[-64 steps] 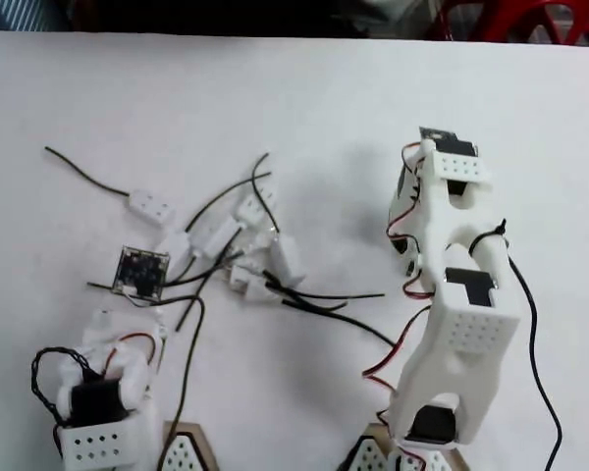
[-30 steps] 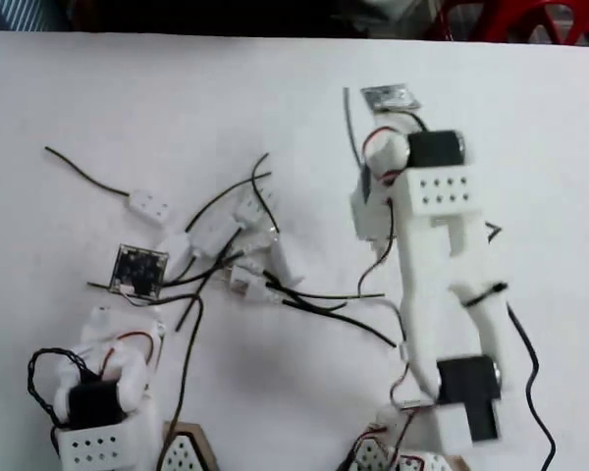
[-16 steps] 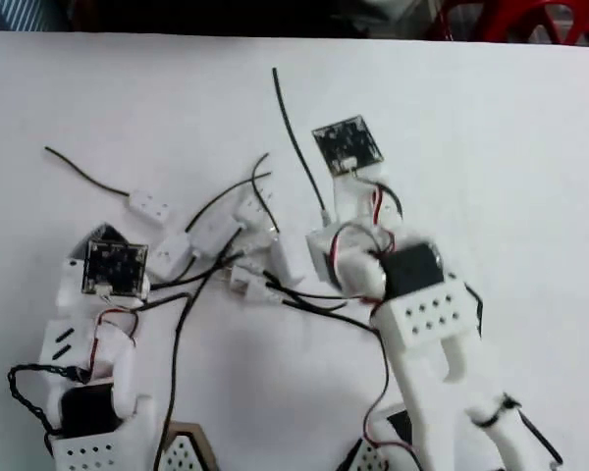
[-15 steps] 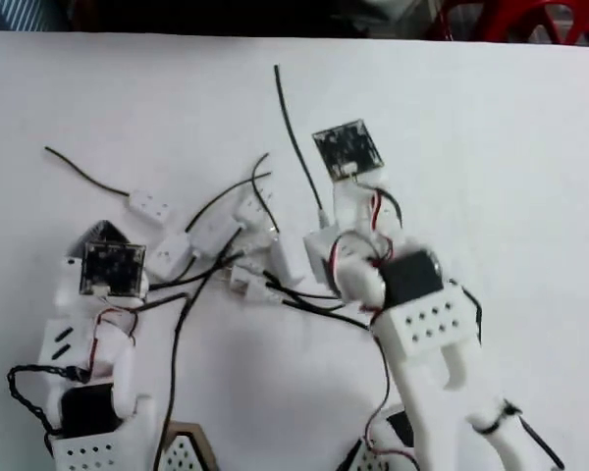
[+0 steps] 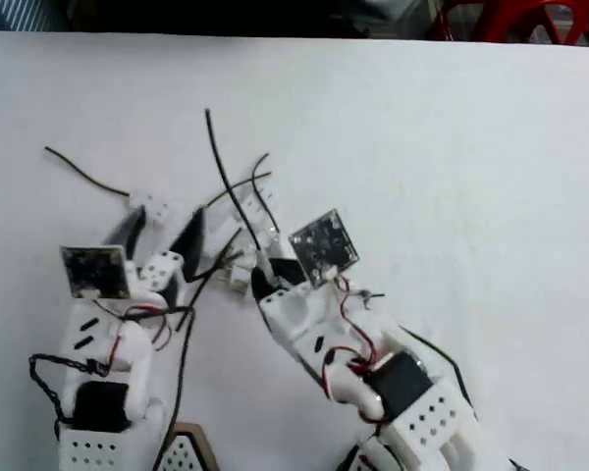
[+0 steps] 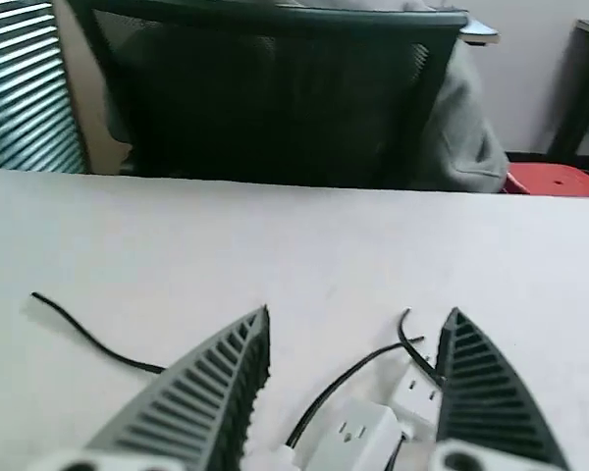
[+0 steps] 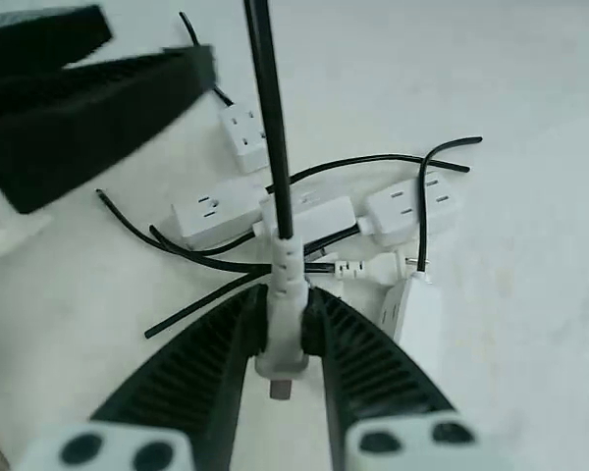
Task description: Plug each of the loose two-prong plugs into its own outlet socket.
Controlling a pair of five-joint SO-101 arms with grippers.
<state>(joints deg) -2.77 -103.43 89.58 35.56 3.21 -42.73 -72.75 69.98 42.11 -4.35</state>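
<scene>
Here the right gripper (image 7: 285, 299) is clenched on 1 plug (image 7: 282, 343), its cord (image 7: 265, 98) upright. The left gripper (image 6: 358, 329) hangs spread above seemingly 2 outlet sockets (image 6: 351, 439) on the surface (image 6: 275, 235).

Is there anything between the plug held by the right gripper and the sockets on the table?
Yes. Loose black cables lie between the plug in the right gripper and the white sockets. The open left gripper also hangs just above some of those sockets.
</scene>
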